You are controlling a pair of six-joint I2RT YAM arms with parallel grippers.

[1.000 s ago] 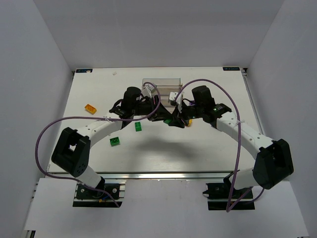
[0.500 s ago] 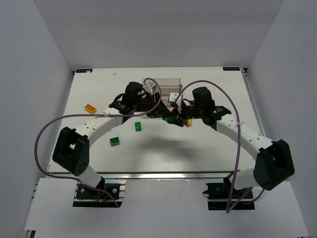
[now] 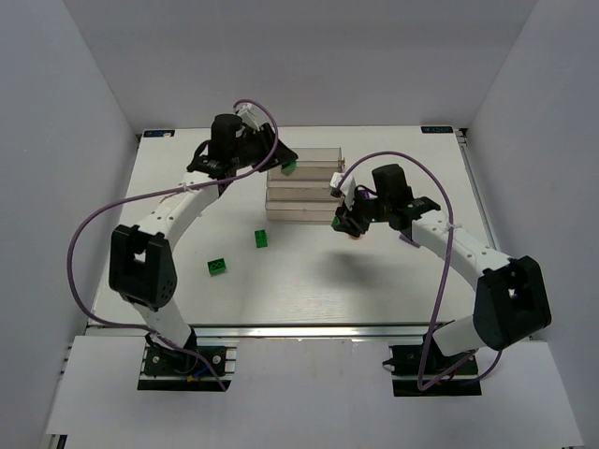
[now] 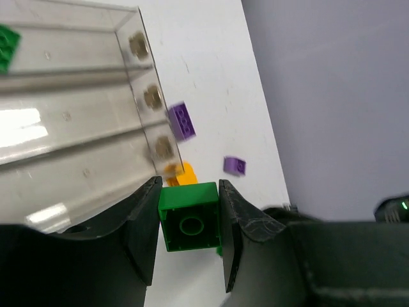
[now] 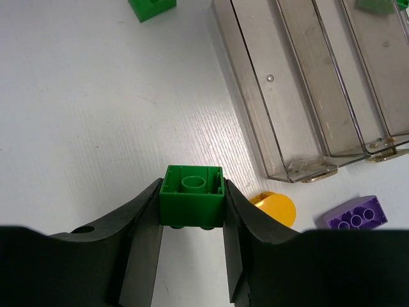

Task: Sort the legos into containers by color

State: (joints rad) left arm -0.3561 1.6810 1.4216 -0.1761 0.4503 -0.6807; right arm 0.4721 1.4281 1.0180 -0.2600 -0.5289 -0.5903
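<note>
– Green on the left side: what do you read at the fingertips?

– I find the left gripper [image 4: 190, 220] pinching a green brick [image 4: 189, 225] by two opposite side faces, hollow underside turned to the wrist camera. From above, gripper and brick stand over the far side of the bins [image 3: 299, 192], three clear troughs set as one block. A stray green piece [image 4: 6, 45] lies inside one of the farther bins; which one I cannot tell.

– And the right?

– My right gripper [image 5: 192, 199] is clamped on a second green brick [image 5: 192, 192], also gripped by its sides, underside up to the camera. It hangs above bare table [image 3: 187, 187], just off the end of the nearest bin.

– Anything close to it?

– An orange-yellow piece [image 5: 278, 208] lies just beside the right-hand finger [image 5: 239, 243], and a purple brick [image 5: 354, 214] lies near that, both outside the bins.

– Further out?

– A small purple brick [image 4: 234, 165] lies on the table beyond the same end of the block. On the opposite side, two loose green bricks [image 3: 261, 239] lie on the table, the nearer one close to the block's corner.
</note>
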